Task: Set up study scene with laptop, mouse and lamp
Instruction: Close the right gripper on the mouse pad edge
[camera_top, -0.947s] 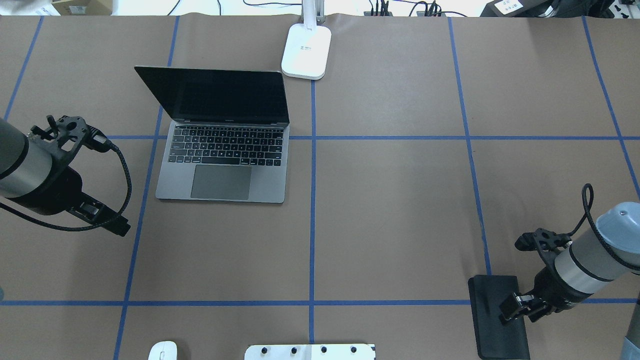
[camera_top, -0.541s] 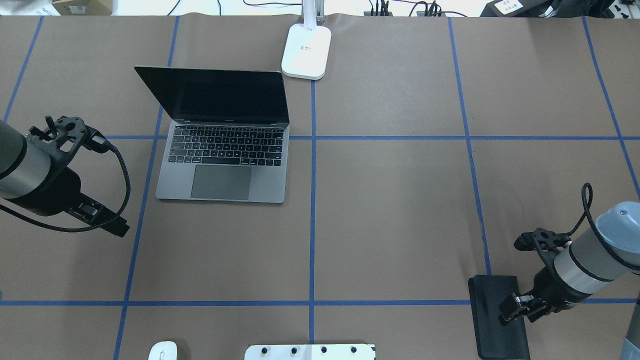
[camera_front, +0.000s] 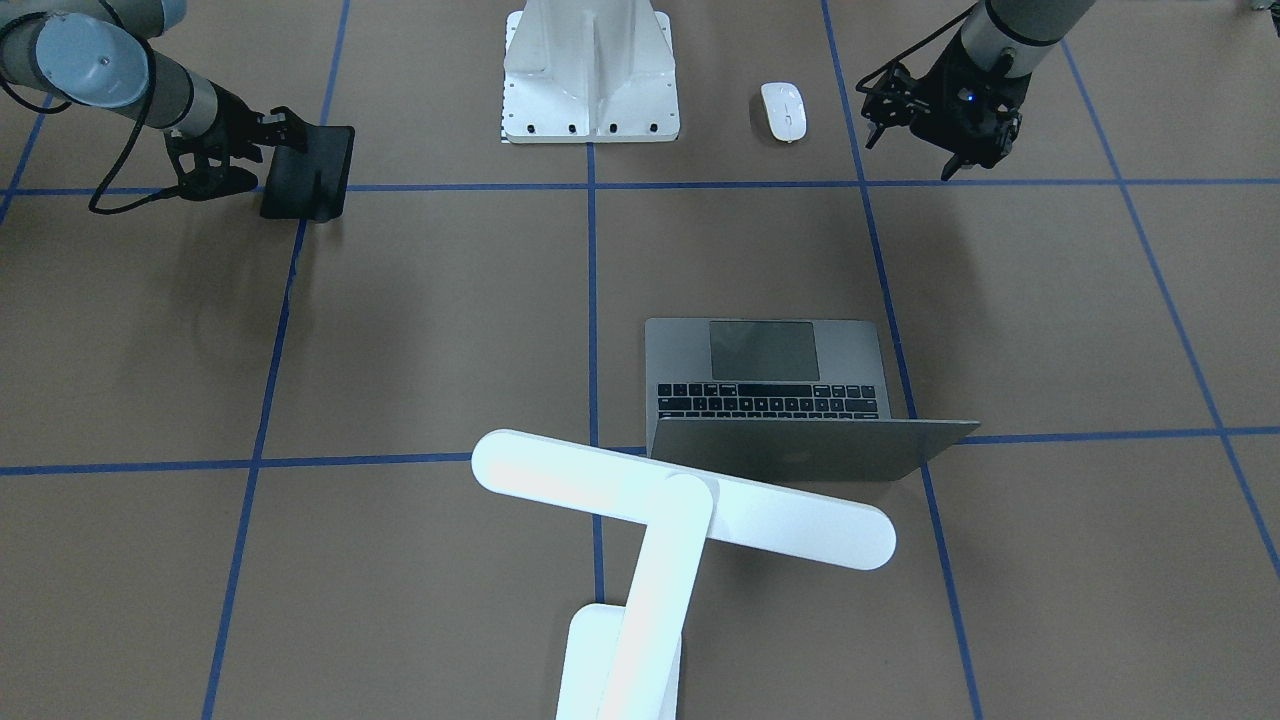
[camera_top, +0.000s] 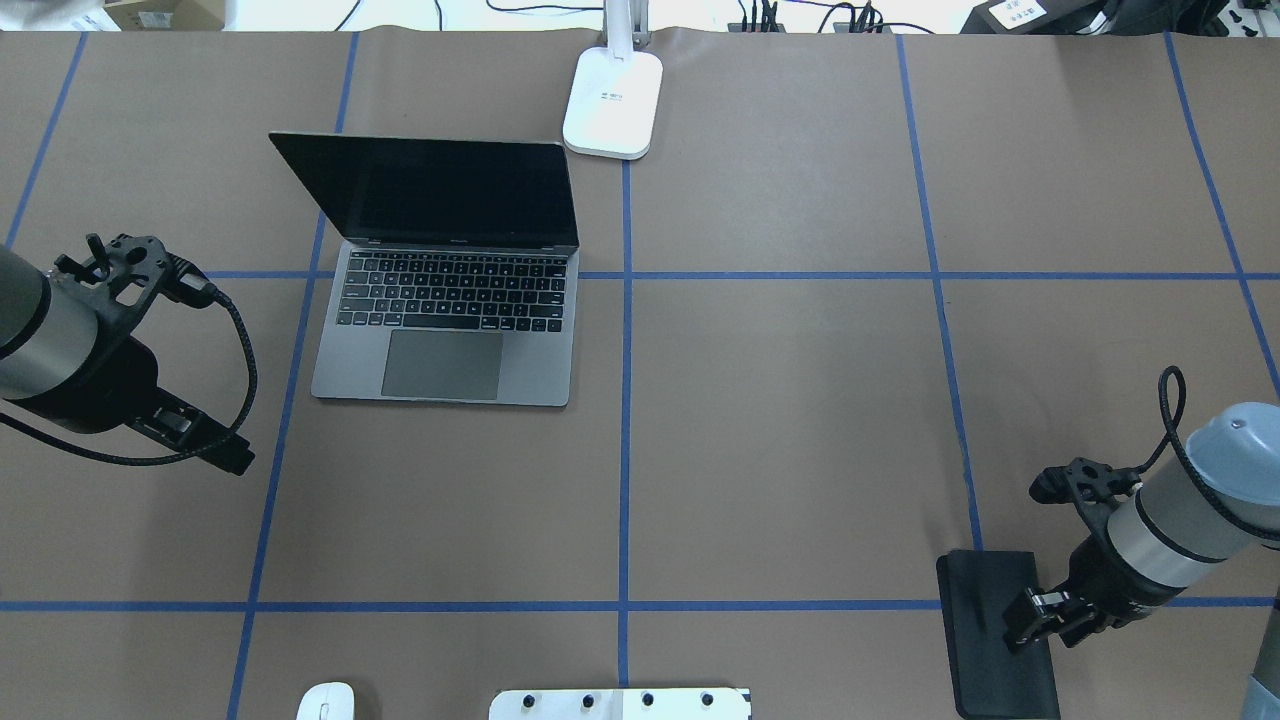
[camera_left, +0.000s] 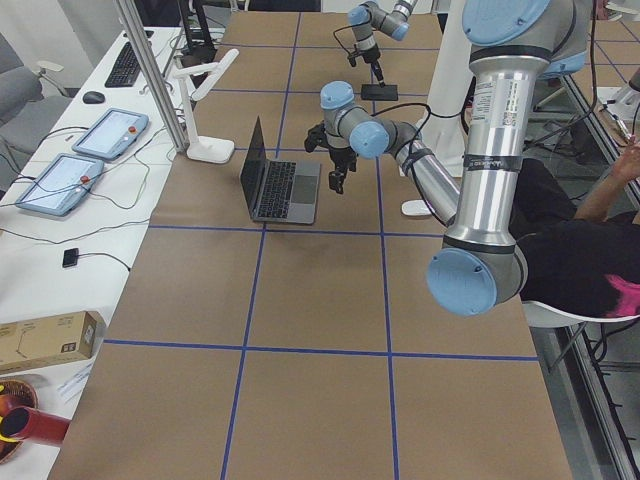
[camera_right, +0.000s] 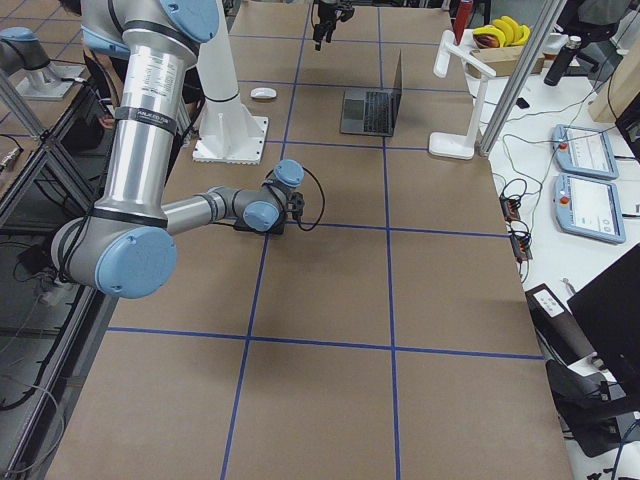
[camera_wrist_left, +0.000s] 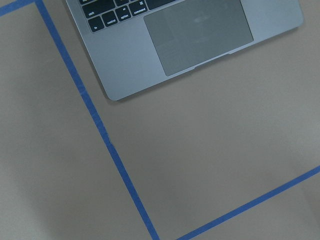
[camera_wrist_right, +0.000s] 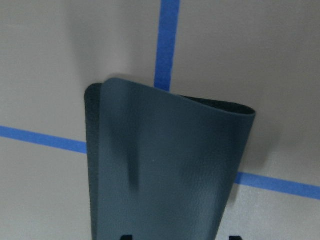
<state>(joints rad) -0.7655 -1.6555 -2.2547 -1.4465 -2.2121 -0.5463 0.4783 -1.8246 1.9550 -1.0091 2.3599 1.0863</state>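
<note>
Brown paper covers the table (camera_top: 800, 420), which blue tape lines (camera_top: 625, 450) cut into big squares. At the near edge, in the middle, stands the white bolted pedestal (camera_front: 590, 70) I am mounted on.

The lamp (camera_front: 680, 500) stands at the far edge, near the centre line, its long bar head stretched out level above the table. Its rectangular base (camera_top: 612, 100) sits flat on the paper.

The laptop (camera_top: 445, 300) lies just left of the centre line in the far half, with its lid open, its screen dark and its trackpad toward me. It sits close to the lamp's base without touching it.

Well to the right, at the near edge, is the black mat (camera_top: 985, 640). My right gripper (camera_top: 1025, 622) is partly open at its right edge. My right wrist camera shows the sheet lifted and curling over.

The mouse (camera_top: 325, 702) rests at the near edge, left of the pedestal, well apart from the laptop.

My left gripper (camera_top: 232, 458) hangs above bare paper left of the laptop's near corner, touching nothing. Its fingers are wide open.
</note>
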